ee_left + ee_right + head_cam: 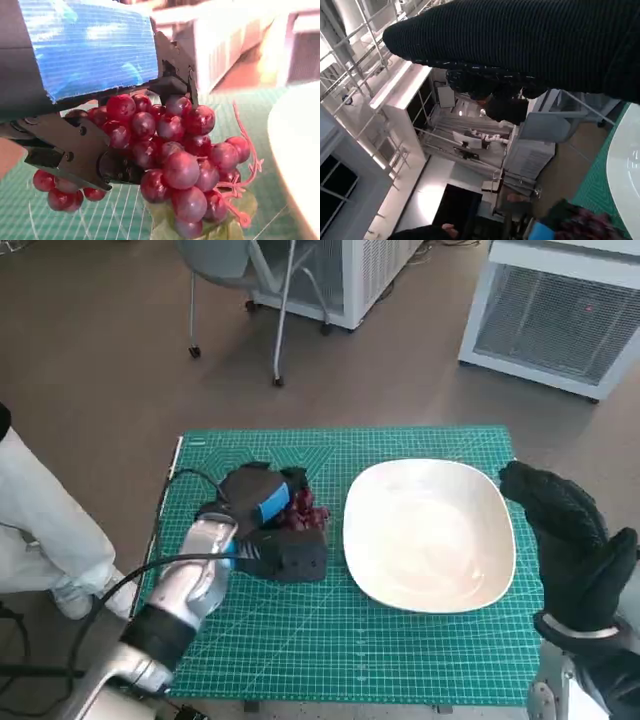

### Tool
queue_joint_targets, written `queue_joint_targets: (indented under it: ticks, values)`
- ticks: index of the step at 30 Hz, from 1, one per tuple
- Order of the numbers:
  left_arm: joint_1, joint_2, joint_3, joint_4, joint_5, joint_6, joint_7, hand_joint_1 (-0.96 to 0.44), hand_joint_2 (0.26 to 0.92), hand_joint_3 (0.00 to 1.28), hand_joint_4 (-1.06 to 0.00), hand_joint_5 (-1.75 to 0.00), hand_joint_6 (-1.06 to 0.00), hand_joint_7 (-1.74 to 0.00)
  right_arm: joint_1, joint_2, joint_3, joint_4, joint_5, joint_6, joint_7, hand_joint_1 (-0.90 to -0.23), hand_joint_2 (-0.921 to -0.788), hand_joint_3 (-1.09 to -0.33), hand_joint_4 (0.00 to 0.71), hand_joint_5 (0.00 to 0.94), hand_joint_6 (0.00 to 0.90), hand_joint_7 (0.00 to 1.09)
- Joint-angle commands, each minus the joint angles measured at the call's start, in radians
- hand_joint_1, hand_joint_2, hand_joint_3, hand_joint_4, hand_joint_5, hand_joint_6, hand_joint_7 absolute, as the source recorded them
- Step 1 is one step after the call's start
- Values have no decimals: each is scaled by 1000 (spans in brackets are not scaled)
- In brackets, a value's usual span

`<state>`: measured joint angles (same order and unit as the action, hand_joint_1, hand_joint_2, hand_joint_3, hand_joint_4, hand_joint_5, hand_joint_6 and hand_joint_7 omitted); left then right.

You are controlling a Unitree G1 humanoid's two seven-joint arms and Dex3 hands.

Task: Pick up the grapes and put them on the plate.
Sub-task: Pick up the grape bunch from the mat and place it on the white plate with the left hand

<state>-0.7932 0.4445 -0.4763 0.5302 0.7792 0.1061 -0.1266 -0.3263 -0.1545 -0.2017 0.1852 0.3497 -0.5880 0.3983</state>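
Note:
A bunch of dark red grapes point(305, 512) lies on the green cutting mat point(400, 660), just left of the white plate point(430, 535). My left hand point(265, 515) sits over the bunch. In the left wrist view its black fingers point(70, 150) wrap the grapes point(175, 150) from both sides, with a pale leaf and pink stem below; the plate's rim point(300, 145) is close by. Whether the bunch is off the mat I cannot tell. My gloved right hand point(565, 530) hovers at the plate's right edge, holding nothing. The right wrist view shows the glove point(530, 45) and the plate's edge point(625, 160).
A person's pale-trousered leg point(45, 530) stands by the table's left side. A grey chair point(240, 270) and white cabinets point(560, 310) stand beyond the far edge. Black cables point(170, 510) trail across the mat's left part.

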Motion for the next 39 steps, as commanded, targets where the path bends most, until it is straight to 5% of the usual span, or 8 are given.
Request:
queue_joint_targets:
  ticks: [1,7,13,19,24,27,32,39]
  values:
    - [42,51,40,-162,13,28,-35,2,920,109,-662,-1215,-565,-1202,6,0,-3,19,-2,3,-2,-493,-921,-547,474,2,182,592]
    - [66,87,85,-284,25,31,-35,2,920,84,-683,-1237,-610,-1114,2,1,-2,25,-2,0,0,-494,-921,-546,474,1,183,590]
    - [67,97,108,-319,40,23,-9,3,921,171,-608,-1263,-477,-1292,-2,1,0,28,-1,-1,1,-491,-921,-547,474,1,183,588]
    - [68,91,114,-331,53,20,2,3,915,202,-523,-1328,-507,-1313,-4,1,1,29,0,-3,3,-492,-921,-547,475,1,184,587]
    - [68,88,114,-336,39,-13,3,4,843,285,-565,-1335,-584,-1218,-5,-1,1,31,-2,-4,3,-493,-921,-546,475,1,185,586]
    - [65,77,110,-350,26,-30,-15,5,847,226,-638,-1331,-647,-1063,-3,-2,1,27,-2,-4,2,-493,-921,-546,475,1,185,586]
    - [52,32,97,-413,10,-24,-70,2,905,69,-743,-1203,-650,-1049,0,-4,-1,23,1,-4,2,-491,-921,-546,475,1,186,585]
    - [-9,-50,67,-422,1,-65,-93,3,918,61,-711,-1277,-655,-1004,3,-3,-2,23,-1,-6,0,-492,-921,-546,475,1,186,583]
